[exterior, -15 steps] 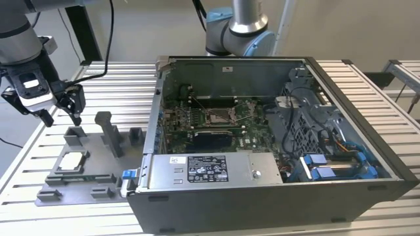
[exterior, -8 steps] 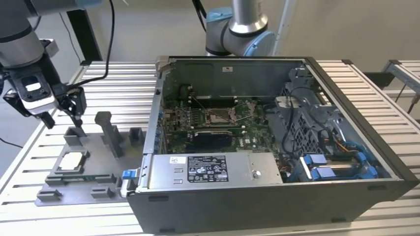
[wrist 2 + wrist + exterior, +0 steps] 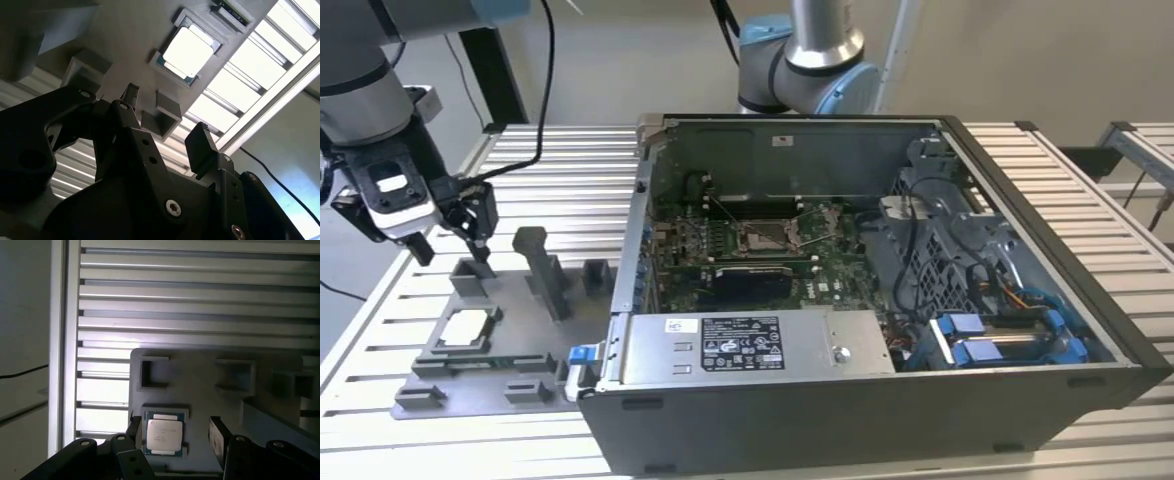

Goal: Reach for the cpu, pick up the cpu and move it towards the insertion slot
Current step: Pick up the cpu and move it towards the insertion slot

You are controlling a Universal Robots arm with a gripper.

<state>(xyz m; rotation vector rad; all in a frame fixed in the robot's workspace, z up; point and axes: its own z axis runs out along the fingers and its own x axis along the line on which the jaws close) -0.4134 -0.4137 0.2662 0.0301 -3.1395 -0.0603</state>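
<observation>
The cpu [image 3: 467,326] lies flat, pale silver face up, in a square nest on the grey fixture plate [image 3: 520,345] at the exterior view's left. My gripper [image 3: 451,258] hangs above the plate, a little behind the cpu, open with nothing between its fingers. In the first wrist view the cpu [image 3: 164,436] sits between the two dark fingertips [image 3: 218,436] of the gripper [image 3: 175,432], still below them. The second wrist view shows the cpu [image 3: 187,52] beyond the open gripper [image 3: 165,117]. The insertion slot [image 3: 767,236], metal-framed on a green board, sits inside the open computer case.
The computer case [image 3: 881,400] stands at the exterior view's right with a power supply [image 3: 747,345] and blue drive bays [image 3: 1001,340]. Upright grey blocks [image 3: 540,270] rise from the fixture plate near the gripper. Another arm's base [image 3: 807,60] stands behind the case. The table [image 3: 574,170] is slatted aluminium.
</observation>
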